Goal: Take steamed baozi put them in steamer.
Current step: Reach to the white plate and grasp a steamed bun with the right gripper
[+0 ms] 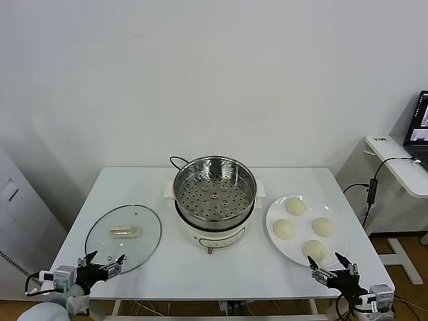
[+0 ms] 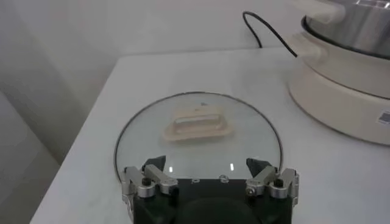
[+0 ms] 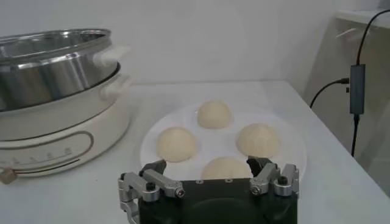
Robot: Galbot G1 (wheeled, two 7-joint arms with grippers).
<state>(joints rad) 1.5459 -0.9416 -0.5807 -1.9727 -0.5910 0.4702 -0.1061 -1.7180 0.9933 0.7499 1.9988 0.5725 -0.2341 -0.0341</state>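
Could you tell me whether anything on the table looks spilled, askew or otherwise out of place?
Nothing stands out. Four baozi sit neatly on the white plate, the steamer stands upright and empty on its base, and the glass lid lies flat on the table beside it.

White table [image 1: 134,184], rectangular, set against a pale wall. At mid-table, a steamer [image 1: 214,194]: shiny steel pot with a hole-dotted floor on a white cooker base, black cord [image 1: 175,160] curling off behind toward the wall. Left of the steamer, a short way from it, a round glass lid [image 1: 124,237] lying flat, cream handle up, near the front edge. Right of the steamer, just beside the base, a flat white plate [image 1: 338,227] carrying four round cream-white buns [image 1: 295,206]. Around the steamer, bare white tabletop, both to the back corners and along the front edge.
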